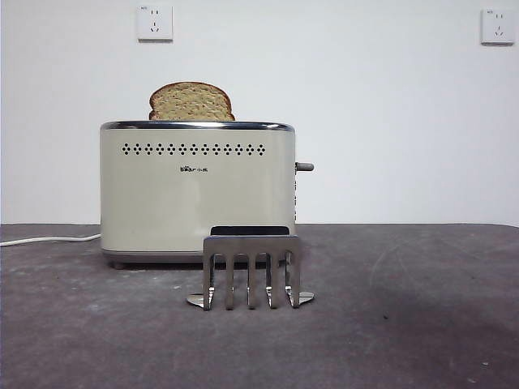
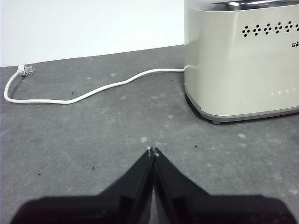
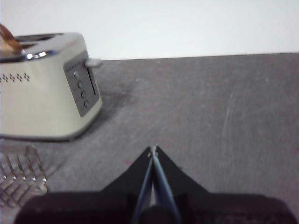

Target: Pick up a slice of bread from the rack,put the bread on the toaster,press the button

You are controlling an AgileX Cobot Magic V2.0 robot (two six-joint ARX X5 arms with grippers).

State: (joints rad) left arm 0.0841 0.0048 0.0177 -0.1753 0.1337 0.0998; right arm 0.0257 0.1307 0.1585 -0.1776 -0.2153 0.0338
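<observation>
The slice of bread (image 1: pixel 192 102) stands upright in the top of the cream toaster (image 1: pixel 197 198), its domed top sticking out; a bit of it shows in the right wrist view (image 3: pixel 9 43). The button (image 1: pixel 304 167) is a grey lever on the toaster's right end, high up; it also shows in the right wrist view (image 3: pixel 94 62). The steel rack (image 1: pixel 250 275) stands in front of the toaster with nothing in it. My left gripper (image 2: pixel 153 151) is shut and empty, over the table left of the toaster (image 2: pixel 243 65). My right gripper (image 3: pixel 153 149) is shut and empty, right of the toaster (image 3: pixel 44 88).
A white power cord (image 2: pixel 88 93) runs from the toaster's left side across the dark grey table to a plug (image 2: pixel 24 70). The rack's prongs show at the edge of the right wrist view (image 3: pixel 21 175). Two wall sockets (image 1: pixel 155 23) sit on the white wall.
</observation>
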